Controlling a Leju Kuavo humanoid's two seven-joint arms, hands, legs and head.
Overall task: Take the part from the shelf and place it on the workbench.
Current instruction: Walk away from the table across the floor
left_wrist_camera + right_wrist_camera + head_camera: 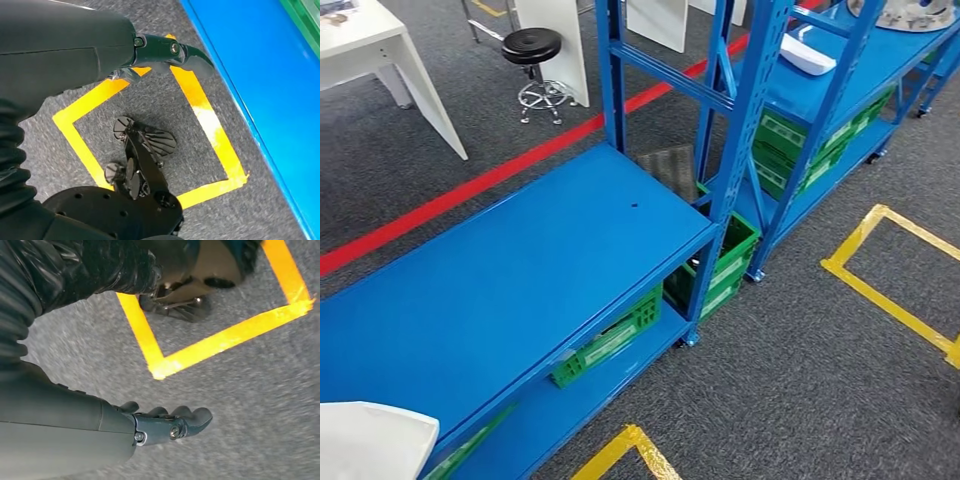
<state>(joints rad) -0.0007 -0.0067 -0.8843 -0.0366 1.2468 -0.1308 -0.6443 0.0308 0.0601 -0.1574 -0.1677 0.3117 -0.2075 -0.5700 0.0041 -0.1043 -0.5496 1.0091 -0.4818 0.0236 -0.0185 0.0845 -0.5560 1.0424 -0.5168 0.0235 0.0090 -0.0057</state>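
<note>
Near: both arms hang down at the floor. Left hand [166,52] empty, fingers stretched out and loosely apart, over grey carpet [162,107] and a yellow tape square [211,130], right beside the blue shelf edge [260,90]. Right hand [170,422] likewise empty, fingers extended with a slight curl, above carpet near a corner of yellow tape [158,365].

Head view, nearest: a white part [373,438] on the near left end of the blue shelf deck [516,270], cut off by the picture's corner. Neither hand near it; both are down by the floor, well apart from the deck. Green crates [610,340] on the level below, another green crate [724,260] at the upright post [743,140].

Further: second blue rack [833,90] with a white part [807,55] on its upper deck and stacked green crates [803,150] beneath. Can't tell which white piece is the target.

Far: red floor line [471,185], black stool [535,60], white table [380,45]. Yellow tape outline [893,270] on the carpet to the right.
</note>
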